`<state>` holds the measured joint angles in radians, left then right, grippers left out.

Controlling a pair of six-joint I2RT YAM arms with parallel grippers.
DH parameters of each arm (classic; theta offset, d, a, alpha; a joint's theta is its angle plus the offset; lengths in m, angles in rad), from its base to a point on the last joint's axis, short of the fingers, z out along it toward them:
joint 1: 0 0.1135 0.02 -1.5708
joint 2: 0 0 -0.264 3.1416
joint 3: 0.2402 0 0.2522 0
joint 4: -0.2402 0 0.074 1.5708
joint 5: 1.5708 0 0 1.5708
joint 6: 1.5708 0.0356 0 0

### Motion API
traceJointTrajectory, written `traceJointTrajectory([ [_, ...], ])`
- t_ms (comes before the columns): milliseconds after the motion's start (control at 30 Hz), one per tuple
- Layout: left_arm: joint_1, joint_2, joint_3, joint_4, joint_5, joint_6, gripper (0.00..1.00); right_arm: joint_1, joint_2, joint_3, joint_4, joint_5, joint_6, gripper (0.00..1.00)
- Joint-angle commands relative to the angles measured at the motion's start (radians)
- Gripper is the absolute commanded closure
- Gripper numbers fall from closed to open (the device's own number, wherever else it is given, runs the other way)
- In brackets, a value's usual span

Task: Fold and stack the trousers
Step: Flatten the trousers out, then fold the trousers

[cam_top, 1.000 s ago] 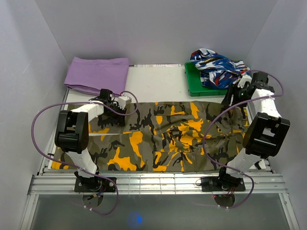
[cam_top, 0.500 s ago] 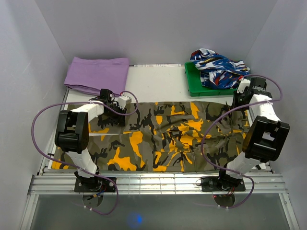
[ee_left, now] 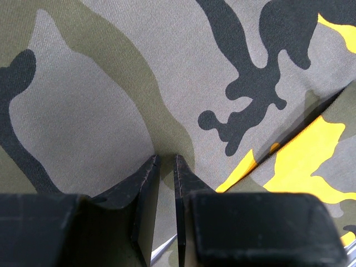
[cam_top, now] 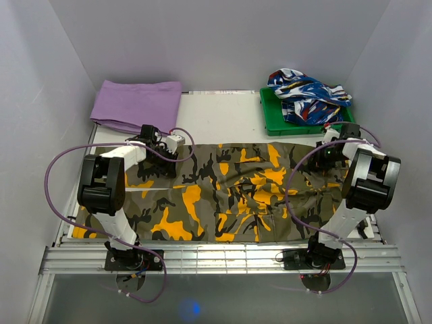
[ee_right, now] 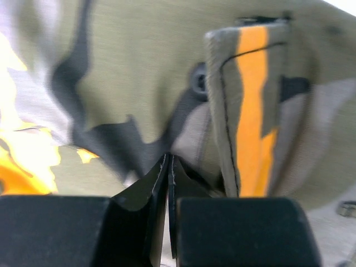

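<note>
- The trousers lie spread flat across the table, running from its left side to its right. The legs point left and the waist end is on the right.
- The left end effector is down on the far trouser leg, near its inner edge. In the wrist view its jaws are almost together, with a thin strip of the camouflage cloth visible between them.
- The right end effector is at the far right corner of the trousers, at the waist. Its jaws are closed, and the tips meet at the cloth just beside a flap with an orange stripe and a dark button. I cannot tell whether any cloth is caught.
- A folded purple cloth lies at the far left corner.
- A blue, white and red garment sits bunched on a green tray at the far right.
</note>
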<state>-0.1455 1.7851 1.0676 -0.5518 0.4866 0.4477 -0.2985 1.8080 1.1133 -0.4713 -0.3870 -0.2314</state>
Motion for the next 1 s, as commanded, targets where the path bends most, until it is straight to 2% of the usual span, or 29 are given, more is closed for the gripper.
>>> traceJointTrajectory([
  [0, -0.009, 0.056, -0.028, -0.043, -0.046, 0.014, 0.72, 0.006, -0.070, 0.009, 0.000, -0.128, 0.027, 0.92],
  [167, -0.009, 0.062, -0.018, -0.048, -0.043, 0.013, 0.72, -0.008, -0.237, 0.085, -0.030, -0.102, 0.014, 0.90],
  [267, -0.011, 0.062, -0.017, -0.048, -0.042, 0.011, 0.72, -0.028, -0.291, 0.117, -0.030, -0.004, -0.017, 0.90],
  [400, -0.011, 0.063, -0.015, -0.048, -0.042, 0.013, 0.72, -0.037, -0.291, 0.131, -0.017, 0.244, -0.071, 0.90],
  [500, -0.009, 0.066, -0.011, -0.046, -0.043, 0.013, 0.71, -0.039, -0.245, 0.122, -0.007, 0.307, -0.112, 0.92],
  [567, -0.009, 0.068, -0.009, -0.046, -0.040, 0.011, 0.71, -0.039, -0.208, 0.105, -0.007, 0.303, -0.126, 0.92],
  [800, -0.011, 0.069, -0.012, -0.046, -0.042, 0.009, 0.71, -0.034, -0.131, 0.037, 0.013, 0.111, -0.141, 0.92],
  [967, -0.011, 0.077, -0.012, -0.045, -0.045, 0.006, 0.70, -0.021, -0.055, -0.001, 0.029, 0.057, -0.120, 0.92],
])
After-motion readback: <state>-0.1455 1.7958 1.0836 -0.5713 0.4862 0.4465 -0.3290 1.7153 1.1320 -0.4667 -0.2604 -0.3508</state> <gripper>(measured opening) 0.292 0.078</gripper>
